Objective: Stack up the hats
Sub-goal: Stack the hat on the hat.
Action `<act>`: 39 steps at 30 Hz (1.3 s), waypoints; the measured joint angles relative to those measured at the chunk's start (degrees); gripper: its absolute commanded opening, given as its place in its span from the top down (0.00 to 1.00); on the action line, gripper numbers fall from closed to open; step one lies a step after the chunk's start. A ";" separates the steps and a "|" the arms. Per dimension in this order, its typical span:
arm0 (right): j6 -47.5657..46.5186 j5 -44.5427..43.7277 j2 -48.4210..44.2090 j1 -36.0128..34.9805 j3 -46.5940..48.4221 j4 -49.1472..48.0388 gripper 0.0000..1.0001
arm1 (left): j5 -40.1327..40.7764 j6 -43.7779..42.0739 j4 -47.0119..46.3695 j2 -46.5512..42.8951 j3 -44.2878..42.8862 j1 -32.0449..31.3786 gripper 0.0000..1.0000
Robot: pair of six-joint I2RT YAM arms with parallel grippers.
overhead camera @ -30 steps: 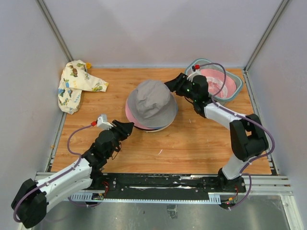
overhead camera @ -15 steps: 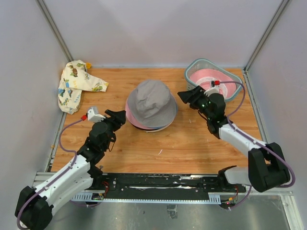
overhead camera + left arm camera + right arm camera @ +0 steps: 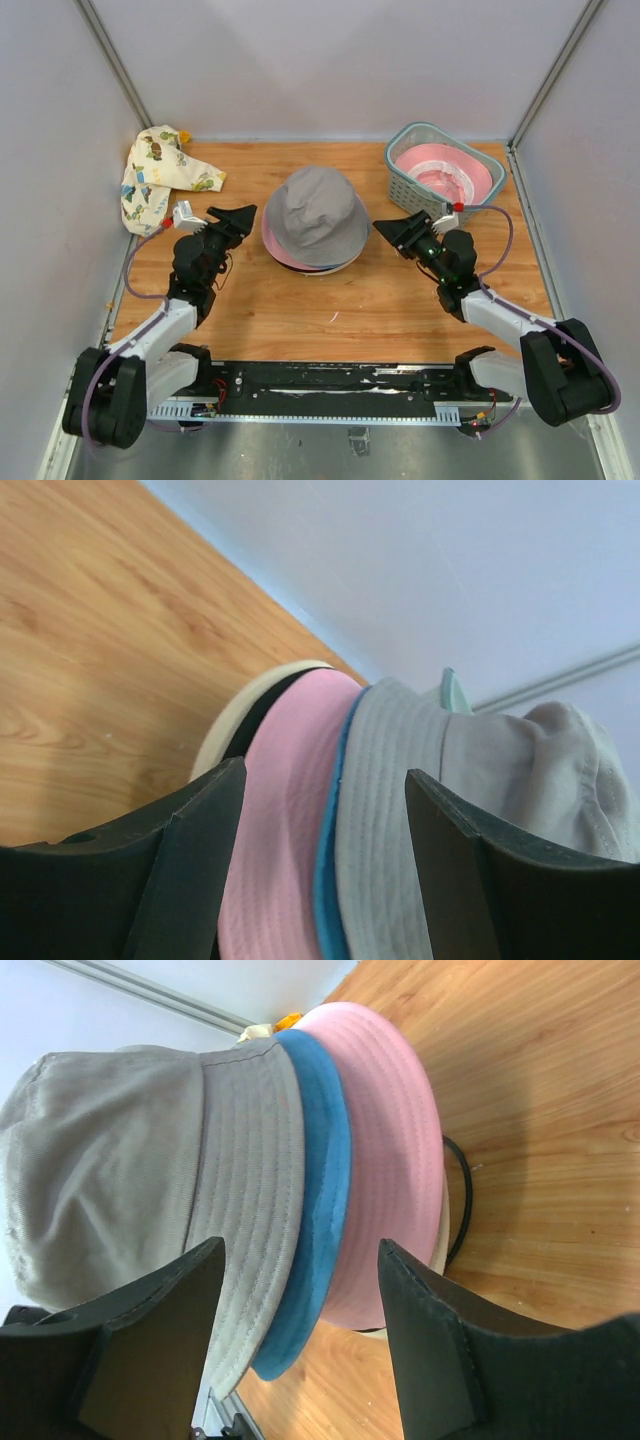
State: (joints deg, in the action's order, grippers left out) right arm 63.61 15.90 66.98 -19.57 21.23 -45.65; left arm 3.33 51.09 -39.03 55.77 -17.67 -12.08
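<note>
So the hat stack (image 3: 316, 238) sat in the middle of the bench (image 3: 380, 310): grey hat (image 3: 312, 203) on top, then the teal-blue brim (image 3: 325, 1200), pink brim (image 3: 385, 1140), and black and cream underneath. The left fingers (image 3: 190, 870) and right fingers (image 3: 150, 1350) were both spread wide, holding nothing, one on each side near the brims. Another pink hat (image 3: 440, 172) lay in the basket (image 3: 402, 186) at the far right.
</note>
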 measured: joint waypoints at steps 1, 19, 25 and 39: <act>0.39 0.15 -0.04 0.00 -0.17 -0.33 0.36 | -1.46 0.48 -1.75 1.40 -0.02 0.37 0.31; 6.05 2.08 6.19 -0.94 -0.44 -10.29 0.36 | -18.05 10.38 -27.28 20.63 -2.38 2.16 0.38; 7.43 2.45 10.01 -3.58 -0.35 -13.46 0.36 | -19.45 11.89 -30.80 24.15 -2.43 2.23 0.41; 8.63 2.54 12.00 -4.50 0.00 -16.46 0.36 | -19.74 10.80 -30.23 23.76 -2.47 3.43 0.37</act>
State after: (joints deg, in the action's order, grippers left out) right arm 72.25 18.44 78.98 -24.08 21.23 -62.11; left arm -16.40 61.89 -69.25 79.53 -20.14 -8.64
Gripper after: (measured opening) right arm 0.640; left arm 0.629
